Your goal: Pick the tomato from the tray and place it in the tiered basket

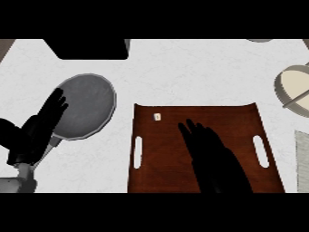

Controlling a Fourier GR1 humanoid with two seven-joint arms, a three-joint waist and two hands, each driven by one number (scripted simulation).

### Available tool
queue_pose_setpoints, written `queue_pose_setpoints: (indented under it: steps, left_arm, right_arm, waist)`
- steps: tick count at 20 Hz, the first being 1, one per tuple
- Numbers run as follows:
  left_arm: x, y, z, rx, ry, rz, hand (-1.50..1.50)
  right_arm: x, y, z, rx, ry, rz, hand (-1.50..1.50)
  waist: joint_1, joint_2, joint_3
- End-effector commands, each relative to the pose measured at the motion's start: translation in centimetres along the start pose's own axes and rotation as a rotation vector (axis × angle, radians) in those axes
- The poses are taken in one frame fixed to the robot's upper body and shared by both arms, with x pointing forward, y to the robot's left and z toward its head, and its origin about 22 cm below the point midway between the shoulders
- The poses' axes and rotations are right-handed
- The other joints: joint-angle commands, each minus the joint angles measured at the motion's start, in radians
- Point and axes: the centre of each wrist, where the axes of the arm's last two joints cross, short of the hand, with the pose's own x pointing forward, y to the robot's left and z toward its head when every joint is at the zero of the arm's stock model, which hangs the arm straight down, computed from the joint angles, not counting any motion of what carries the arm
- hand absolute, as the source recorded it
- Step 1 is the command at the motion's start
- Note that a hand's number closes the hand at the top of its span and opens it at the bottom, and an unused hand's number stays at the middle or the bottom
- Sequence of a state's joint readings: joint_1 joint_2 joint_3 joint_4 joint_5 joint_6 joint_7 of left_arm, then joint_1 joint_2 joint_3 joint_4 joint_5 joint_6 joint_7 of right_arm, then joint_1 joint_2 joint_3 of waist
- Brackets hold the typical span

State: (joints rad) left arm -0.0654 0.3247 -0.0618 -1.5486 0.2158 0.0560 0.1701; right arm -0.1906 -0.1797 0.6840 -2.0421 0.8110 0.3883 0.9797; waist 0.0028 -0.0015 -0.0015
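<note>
Glossy dark wooden tray (163, 172), matt grey frying pan

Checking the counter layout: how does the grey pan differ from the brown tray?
The grey pan is round, the brown tray rectangular with side slots. The pan is smaller than the tray. The left hand overlaps the pan, the right hand the tray. Both lie flat on the counter.

Right hand (214, 158) covers part of tray (160, 158); tiered basket (302, 81) cut by right edge; pale speck (157, 117) unidentifiable.

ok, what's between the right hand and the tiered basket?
Head view: past the right hand, only the tray with its handle slot, then bare counter to the tiered basket.
</note>
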Motion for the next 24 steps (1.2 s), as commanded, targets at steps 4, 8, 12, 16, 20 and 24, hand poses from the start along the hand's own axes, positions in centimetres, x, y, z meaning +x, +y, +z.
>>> queue_pose_setpoints:
  steps: [4,8,12,16,20,24]
  left_arm:
    - [0.3,1.2,0.3,-0.002,-0.002,-0.007,0.0]
    - [1.7,-0.1,0.6,0.005,0.001,-0.026,0.0]
    - [0.1,2.1,0.1,0.012,-0.004,0.01,0.0]
    - [-0.4,1.5,0.5,0.004,0.01,-0.007,0.0]
    - [1.8,-0.6,-0.2,0.006,0.0,0.004,0.0]
    - [0.3,-0.5,-0.1,-0.004,0.003,0.014,0.0]
  right_arm:
    - [-0.8,2.3,-2.6,0.043,0.167,0.055,-1.5]
    - [-3.2,5.8,-4.6,0.022,0.176,0.067,-1.5]
    - [-4.4,5.5,-3.9,-0.013,0.161,0.098,-1.5]
    - [-4.4,6.0,-4.9,-0.084,0.18,0.099,-1.5]
    - [-4.9,6.7,-5.8,-0.077,0.193,0.135,-1.5]
    - [-4.6,5.8,-6.3,0.013,0.215,0.146,-1.5]
  waist:
    - [-0.001,0.001,0.001]
    - [0.001,0.001,0.002]
    - [-0.003,0.001,0.002]
    - [-0.003,0.001,0.002]
    - [-0.003,0.001,0.002]
    - [-0.003,0.002,0.001]
